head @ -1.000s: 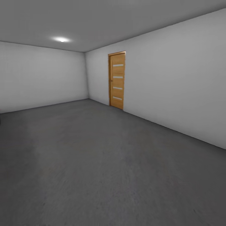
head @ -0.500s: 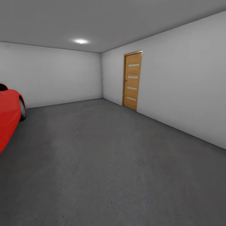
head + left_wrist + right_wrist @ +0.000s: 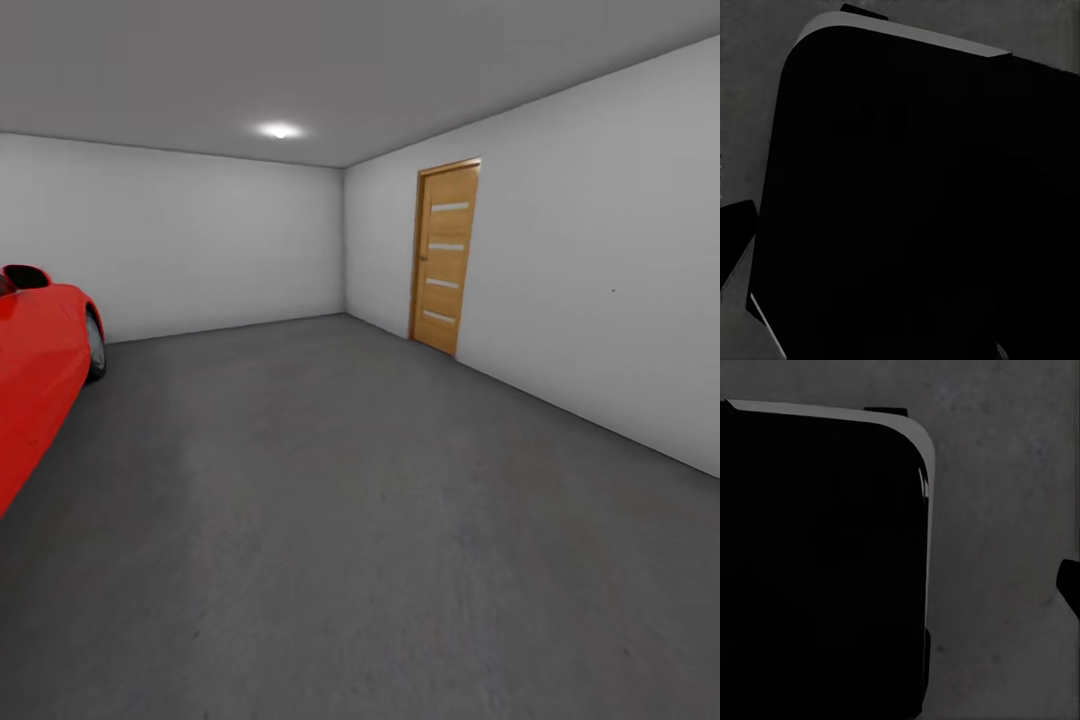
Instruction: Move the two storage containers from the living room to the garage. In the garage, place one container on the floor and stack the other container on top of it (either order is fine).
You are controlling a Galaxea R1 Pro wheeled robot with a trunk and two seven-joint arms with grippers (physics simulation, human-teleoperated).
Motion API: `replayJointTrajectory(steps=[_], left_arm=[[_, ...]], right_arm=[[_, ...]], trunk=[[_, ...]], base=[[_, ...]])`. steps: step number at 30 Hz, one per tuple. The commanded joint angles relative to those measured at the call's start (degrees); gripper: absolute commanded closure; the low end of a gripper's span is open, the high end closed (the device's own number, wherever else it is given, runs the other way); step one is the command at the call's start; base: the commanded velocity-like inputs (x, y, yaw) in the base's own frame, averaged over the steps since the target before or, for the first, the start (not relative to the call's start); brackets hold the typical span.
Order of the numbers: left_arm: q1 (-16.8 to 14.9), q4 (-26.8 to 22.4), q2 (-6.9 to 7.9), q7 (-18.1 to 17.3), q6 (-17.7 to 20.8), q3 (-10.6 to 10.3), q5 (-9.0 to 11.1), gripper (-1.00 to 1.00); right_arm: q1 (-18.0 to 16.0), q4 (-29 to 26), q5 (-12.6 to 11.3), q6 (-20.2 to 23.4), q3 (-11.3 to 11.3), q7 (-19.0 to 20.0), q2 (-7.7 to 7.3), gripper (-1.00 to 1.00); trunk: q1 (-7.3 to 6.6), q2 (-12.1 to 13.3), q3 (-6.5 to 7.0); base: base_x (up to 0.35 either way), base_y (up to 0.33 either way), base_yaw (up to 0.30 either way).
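I am in the garage, with plain white walls and a dark grey concrete floor (image 3: 330, 520) stretching ahead in the head view. The two storage containers and the living room are out of view. Both wrist views look down on the same grey floor (image 3: 1005, 510), next to a large black rounded body of the robot (image 3: 915, 210), which also appears in the right wrist view (image 3: 817, 562).
A red car (image 3: 35, 380) stands at the left edge of the head view. A narrow wooden door (image 3: 446, 258) with several pale slits is set in the right wall. Open floor lies between the car and that wall.
The head view has swung to the left. The door and the room corner sit further right in the picture, and the red car has come into view at the left.
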Motion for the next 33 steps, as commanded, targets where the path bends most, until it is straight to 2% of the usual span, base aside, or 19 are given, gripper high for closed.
replayJointTrajectory(steps=[1,33], left_arm=[[-0.01,-0.02,-0.02,0.04,-0.04,0.33,0.10,-1.00],[-0.01,0.01,-0.05,0.06,-0.09,0.31,0.00,-1.00]], right_arm=[[-0.02,0.06,0.07,-0.48,0.04,0.00,-0.02,-1.00],[-0.02,0.08,-0.27,-1.45,0.05,-0.03,0.10,-1.00]], trunk=[[0.03,-0.02,-0.04],[0.03,-0.02,-0.04]], base=[[0.323,0.000,0.002],[0.324,0.000,0.000]])
